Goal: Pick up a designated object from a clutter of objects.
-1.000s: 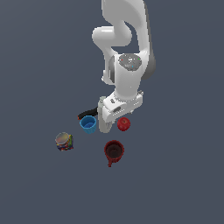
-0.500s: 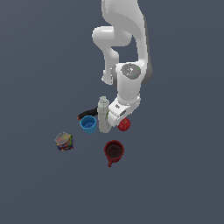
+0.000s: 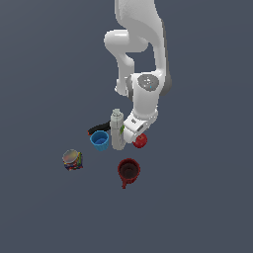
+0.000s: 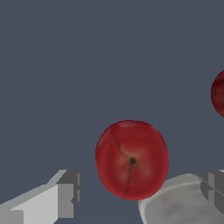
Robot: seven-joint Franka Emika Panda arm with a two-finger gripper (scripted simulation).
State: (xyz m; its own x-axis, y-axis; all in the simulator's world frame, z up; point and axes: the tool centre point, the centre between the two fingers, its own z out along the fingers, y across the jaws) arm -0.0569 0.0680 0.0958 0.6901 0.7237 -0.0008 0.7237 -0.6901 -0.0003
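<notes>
Counting near to far in your exterior view: one dark red mug [image 3: 128, 171], one multicoloured can [image 3: 72, 159], one red apple [image 3: 141, 141], one blue cup [image 3: 100, 140], one white bottle [image 3: 117, 130], one black item [image 3: 98, 128]. Your gripper [image 4: 135, 192] hangs spread wide and empty, fingers [image 4: 65, 194] either side of the apple, touching nothing; the apple sits on the floor just beside the bottle.

- Legible text, brands, numbers, signs: none in either view.
- White bottle [image 3: 117, 130], at 3 o'clock of the blue cup [image 3: 100, 141]: green patch on its side, too small to read.
- Multicoloured can [image 3: 72, 159], at 8 o'clock of the cup: mixed colours, no letters made out.
- Red apple [image 4: 132, 159]: dark streaks and stem dimple only, no marking.
</notes>
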